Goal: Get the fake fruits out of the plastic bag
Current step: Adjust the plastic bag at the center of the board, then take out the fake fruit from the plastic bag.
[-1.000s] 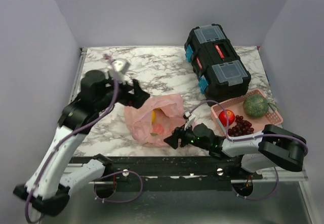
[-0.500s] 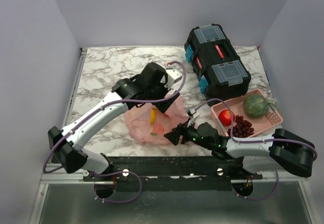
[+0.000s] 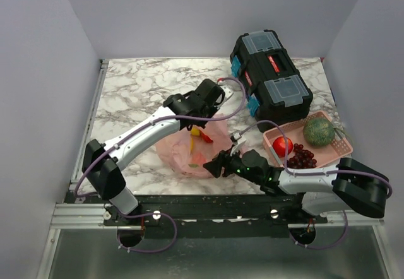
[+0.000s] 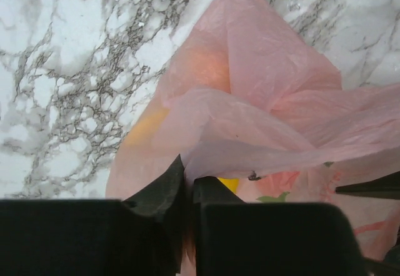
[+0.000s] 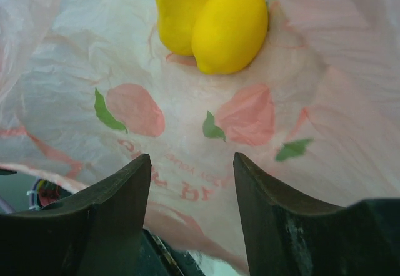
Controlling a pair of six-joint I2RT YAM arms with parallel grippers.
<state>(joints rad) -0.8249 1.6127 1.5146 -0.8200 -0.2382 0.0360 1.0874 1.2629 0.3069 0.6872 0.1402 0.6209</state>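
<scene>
The pink plastic bag [image 3: 180, 153] lies crumpled on the marble table, near the front edge. My left gripper [image 3: 201, 125] reaches over its far edge. In the left wrist view this gripper [image 4: 188, 182] is shut on a fold of the bag [image 4: 262, 101]. An orange fruit [image 4: 209, 70] glows through the film. My right gripper [image 3: 214, 164] is at the bag's near right side, open [image 5: 190, 167], with printed bag film [image 5: 187, 126] in front of its tips. Past them, inside the bag, lie a yellow round fruit [image 5: 230, 27] and a pear [image 5: 175, 10].
A black toolbox [image 3: 270, 77] stands at the back right. A rigid pink basket [image 3: 338, 148] at the right holds a red apple [image 3: 282, 145], dark grapes [image 3: 303, 159] and a green melon [image 3: 319, 130]. The table's front edge runs just below the bag.
The left arm swung from the left side to over the bag, and its jaws went from open to shut on the film. The right gripper rose slightly.
</scene>
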